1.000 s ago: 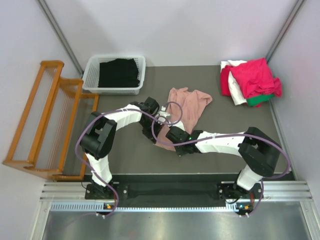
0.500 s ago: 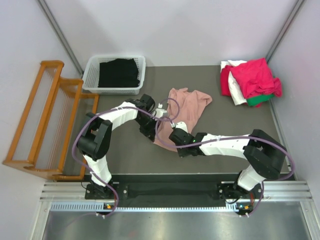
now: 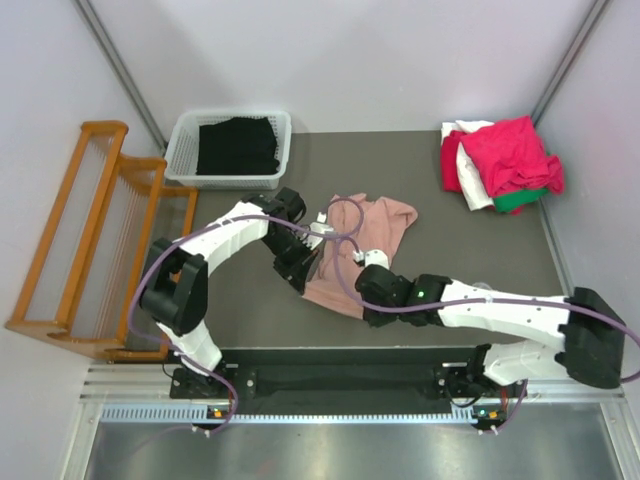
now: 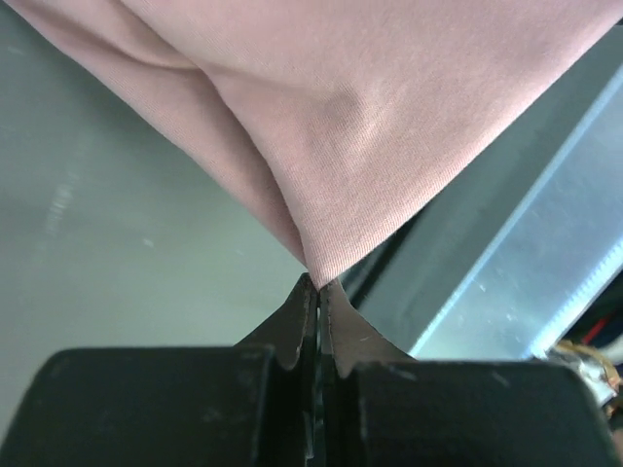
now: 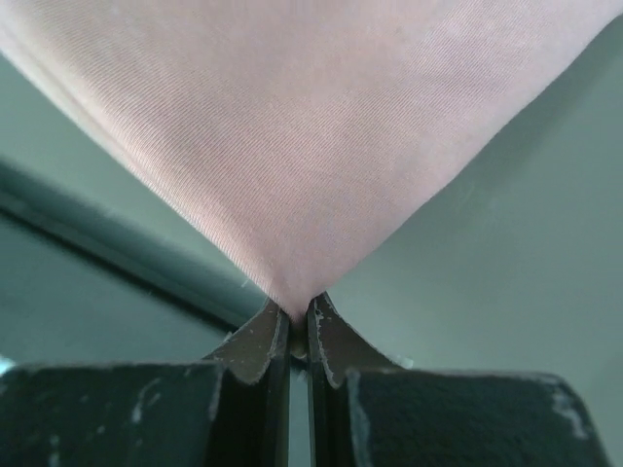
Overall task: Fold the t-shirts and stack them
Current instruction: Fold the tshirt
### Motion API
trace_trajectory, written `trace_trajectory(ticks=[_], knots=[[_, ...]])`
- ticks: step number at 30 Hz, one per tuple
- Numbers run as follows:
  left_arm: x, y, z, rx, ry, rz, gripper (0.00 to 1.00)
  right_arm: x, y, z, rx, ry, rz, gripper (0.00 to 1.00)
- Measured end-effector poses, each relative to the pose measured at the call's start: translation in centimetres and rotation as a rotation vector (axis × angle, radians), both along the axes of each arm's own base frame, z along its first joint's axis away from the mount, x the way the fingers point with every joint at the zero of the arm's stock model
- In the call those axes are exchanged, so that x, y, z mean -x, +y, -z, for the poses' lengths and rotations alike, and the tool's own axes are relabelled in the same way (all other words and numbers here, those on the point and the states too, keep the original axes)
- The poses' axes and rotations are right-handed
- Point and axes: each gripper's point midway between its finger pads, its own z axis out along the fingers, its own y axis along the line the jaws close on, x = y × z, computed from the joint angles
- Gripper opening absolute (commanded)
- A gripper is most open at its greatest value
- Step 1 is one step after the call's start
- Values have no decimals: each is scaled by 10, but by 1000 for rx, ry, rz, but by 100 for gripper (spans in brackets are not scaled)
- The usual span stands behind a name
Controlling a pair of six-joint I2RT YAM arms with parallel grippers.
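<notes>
A dusty-pink t-shirt [image 3: 372, 228] lies bunched in the middle of the dark table, its near part lifted between both arms. My left gripper [image 3: 303, 272] is shut on one corner of this shirt [image 4: 350, 126], the cloth pinched at the fingertips [image 4: 304, 302]. My right gripper [image 3: 362, 300] is shut on another corner [image 5: 292, 175], the cloth stretched tight away from its fingertips [image 5: 326, 326]. At the back right, other t-shirts are heaped in a pile: crimson-pink [image 3: 512, 155], white [image 3: 470, 180] and green [image 3: 520, 200].
A white basket [image 3: 180, 160] holding black cloth [image 3: 237, 147] stands at the back left. A wooden rack [image 3: 90, 240] leans beside the table's left edge. A metal rail [image 3: 350, 380] runs along the near edge by the arm bases.
Both grippers have pulled the pink shirt toward the near edge. The right arm has risen, its elbow swinging out to the right; the shirt's near part is lifted between the grippers.
</notes>
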Motion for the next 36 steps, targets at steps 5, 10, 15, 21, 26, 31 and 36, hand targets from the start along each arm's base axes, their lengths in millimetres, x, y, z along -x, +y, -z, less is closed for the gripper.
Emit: trace_trajectory(ticks=[5, 10, 15, 21, 26, 31, 36], knots=[[19, 0, -24, 20, 14, 43, 0, 21, -1, -36, -86, 0, 0, 0], [20, -4, -52, 54, -33, 47, 0, 21, -6, -55, -109, -23, 37, 0], [-8, -13, -79, 71, -145, 18, 0, 2, -9, -68, -65, -91, 86, 0], [-57, -33, -87, 46, -216, -20, 0, -31, -17, -66, 9, -156, 157, 0], [-90, -48, -60, 6, -191, -47, 0, -65, -37, -68, 51, -207, 235, 0], [-110, -59, -44, -2, -185, -61, 0, -94, -51, -74, 76, -248, 277, 0], [-120, -61, -43, -7, -221, -74, 0, -112, -56, -68, 114, -257, 279, 0]])
